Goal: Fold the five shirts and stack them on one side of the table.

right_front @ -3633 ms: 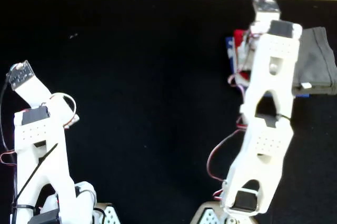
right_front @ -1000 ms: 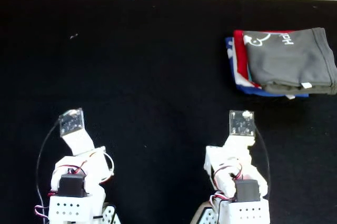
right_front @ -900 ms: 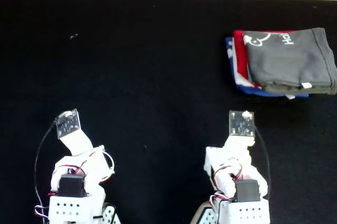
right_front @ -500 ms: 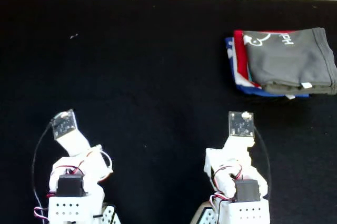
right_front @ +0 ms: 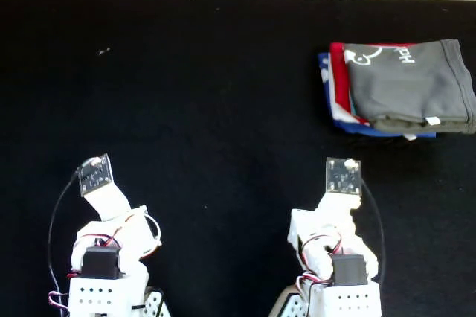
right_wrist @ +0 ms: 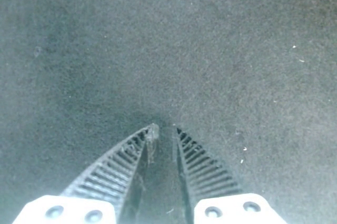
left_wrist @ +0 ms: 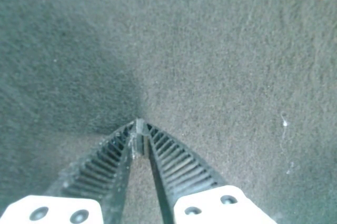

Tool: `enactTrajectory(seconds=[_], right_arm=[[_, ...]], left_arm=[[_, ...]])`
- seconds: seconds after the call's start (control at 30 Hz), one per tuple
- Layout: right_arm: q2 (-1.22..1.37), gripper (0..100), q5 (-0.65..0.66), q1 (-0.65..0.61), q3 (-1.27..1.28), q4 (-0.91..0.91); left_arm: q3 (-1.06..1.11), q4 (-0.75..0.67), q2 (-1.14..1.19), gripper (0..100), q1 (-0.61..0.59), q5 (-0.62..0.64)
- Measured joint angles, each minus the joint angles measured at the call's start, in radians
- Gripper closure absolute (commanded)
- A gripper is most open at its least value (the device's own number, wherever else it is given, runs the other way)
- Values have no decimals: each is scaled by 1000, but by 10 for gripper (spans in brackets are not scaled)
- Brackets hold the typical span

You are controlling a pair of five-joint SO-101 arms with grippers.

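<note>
Shirts (right_front: 401, 86) stacked, left pincer (left_wrist: 138, 127) tips touching

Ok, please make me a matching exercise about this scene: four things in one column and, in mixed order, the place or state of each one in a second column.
Things
1. grey shirt
2. red shirt
3. blue shirt
4. left gripper

Places or states
A. shut, over the bare black cloth
B. lowest edge that shows in the stack
C. top of the stack
D. between the top shirt and the lowest one

Pairs: 1-C, 2-D, 3-B, 4-A
</note>
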Motion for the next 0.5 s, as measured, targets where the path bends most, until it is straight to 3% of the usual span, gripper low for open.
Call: enactTrajectory(seconds=[0.5], right_arm=[[0, 993, -6, 0, 0, 0]], left_arm=[[0, 0, 0, 988, 0, 3]])
